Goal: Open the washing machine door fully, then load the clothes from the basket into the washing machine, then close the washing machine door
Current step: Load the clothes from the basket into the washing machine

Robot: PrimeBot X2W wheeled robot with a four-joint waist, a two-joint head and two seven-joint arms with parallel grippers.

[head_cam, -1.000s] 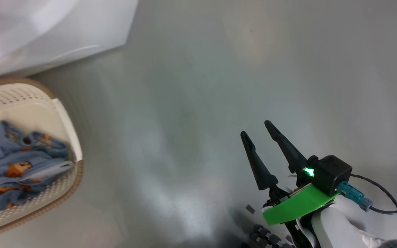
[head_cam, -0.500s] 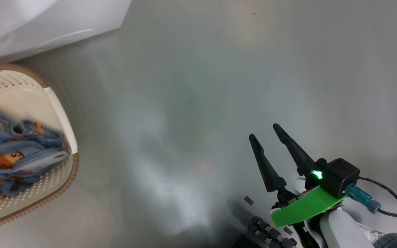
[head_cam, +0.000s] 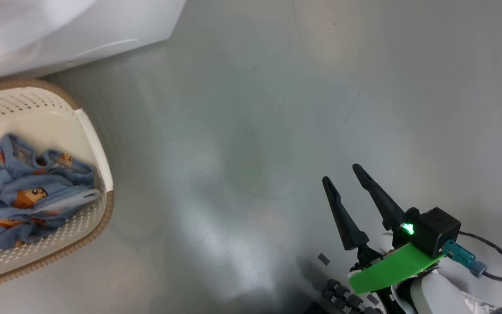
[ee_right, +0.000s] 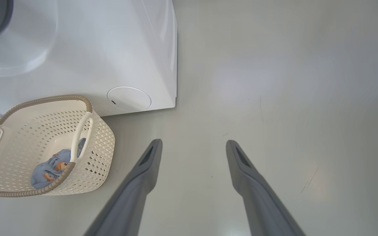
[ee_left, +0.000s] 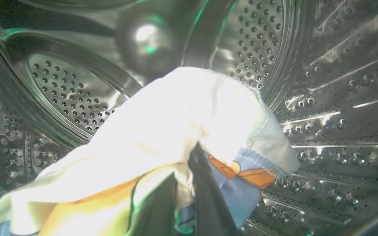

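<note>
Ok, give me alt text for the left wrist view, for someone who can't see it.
The left end effector, shut, grips a cream-white cloth with blue and orange print inside the washing machine's perforated steel drum.

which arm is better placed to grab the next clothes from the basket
Right. The right gripper is open and empty, over the floor beside the basket; the left gripper is shut on a cloth inside the drum.

basket (head_cam: 95,146) cut by left edge, left gripper (ee_left: 190,170) out of the head view
</note>
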